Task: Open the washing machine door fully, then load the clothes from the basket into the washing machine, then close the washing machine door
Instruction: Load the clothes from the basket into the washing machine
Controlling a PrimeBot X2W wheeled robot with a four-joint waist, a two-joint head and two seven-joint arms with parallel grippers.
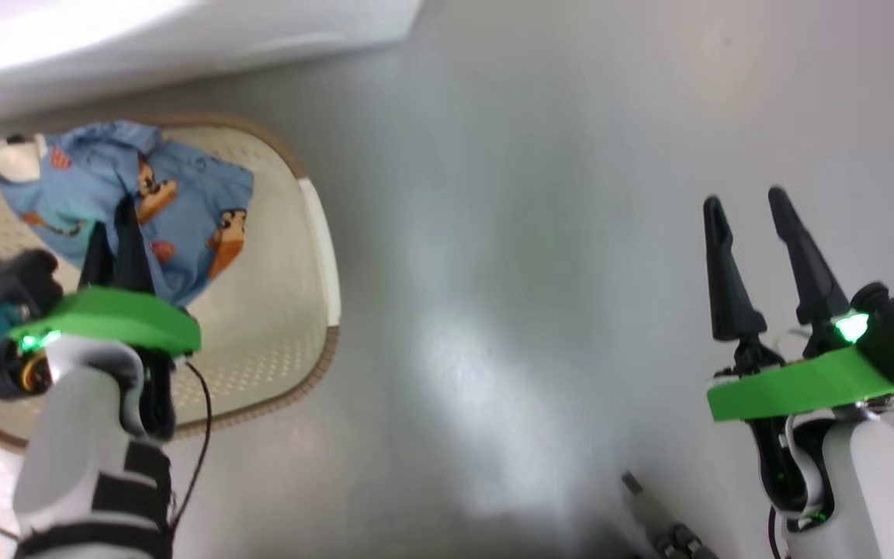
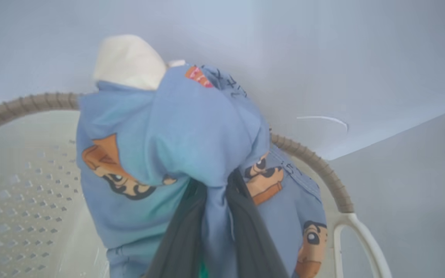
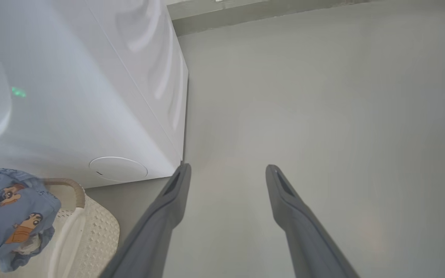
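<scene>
Two dark fingers of my left gripper (image 1: 113, 221) are pinched tight on a fold of the blue clothes (image 1: 183, 186), which bunch over the basket (image 1: 317, 225) at left, just beside the washing machine (image 3: 91, 96). My right gripper (image 1: 744, 199) hangs spread and empty above the floor (image 1: 532, 233).

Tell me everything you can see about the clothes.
The clothes are one light blue garment of soft, thin-looking fabric, printed with orange-and-brown cartoon figures, with a cream-white piece at one end. It is bunched and crumpled. A fold is pinched between the two dark fingers of the left gripper. It sits over the basket, toward its far left part in the head view. Whether it touches the basket's floor cannot be told.
</scene>
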